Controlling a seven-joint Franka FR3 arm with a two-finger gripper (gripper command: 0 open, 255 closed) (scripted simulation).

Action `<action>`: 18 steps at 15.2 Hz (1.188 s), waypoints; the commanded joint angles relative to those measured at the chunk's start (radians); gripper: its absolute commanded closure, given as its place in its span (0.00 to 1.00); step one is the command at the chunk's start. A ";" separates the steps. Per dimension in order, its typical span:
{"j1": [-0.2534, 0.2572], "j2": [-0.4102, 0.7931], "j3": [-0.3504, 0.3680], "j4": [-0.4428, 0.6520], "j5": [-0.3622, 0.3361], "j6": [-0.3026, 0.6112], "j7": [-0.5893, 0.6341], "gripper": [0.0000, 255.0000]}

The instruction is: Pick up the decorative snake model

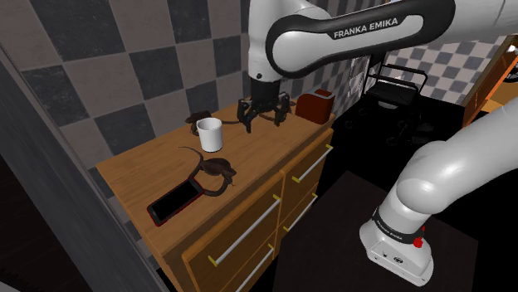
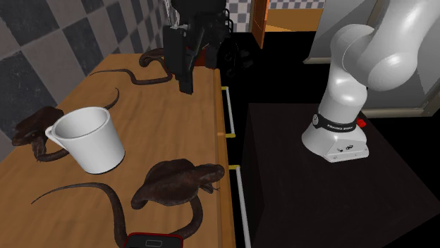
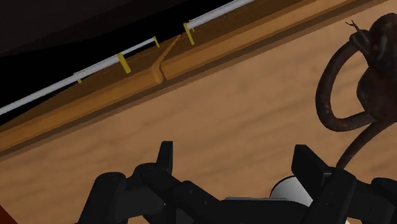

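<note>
A dark brown coiled snake model [image 1: 215, 170] lies on the wooden dresser top [image 1: 274, 149], between a white cup [image 1: 208, 133] and a phone. In the second exterior view this snake [image 2: 176, 184] is nearest the camera, in front of the cup [image 2: 88, 141]. Two similar snakes lie further back, one [image 2: 32, 130] behind the cup and one [image 2: 151, 60] beside the gripper. My gripper [image 1: 264, 123] hangs over the dresser's far part, beyond the cup from the coiled snake, fingers down and open [image 2: 185, 84]. In the wrist view the open gripper [image 3: 236, 162] holds nothing, and the snake [image 3: 369, 70] lies off to one side.
A black phone with a red edge [image 1: 174, 201] lies at the dresser's near end. A red-brown box [image 1: 315, 104] stands at the far end. The drawer fronts have silver bar handles [image 3: 137, 48]. A checkered wall [image 1: 124, 50] backs the dresser.
</note>
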 commanded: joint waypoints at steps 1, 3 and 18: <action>-0.010 0.073 0.044 0.032 -0.015 0.036 0.086 0.00; -0.020 0.152 0.085 0.080 -0.042 0.060 0.171 0.00; 0.105 0.779 0.145 0.572 -0.381 0.067 0.721 0.00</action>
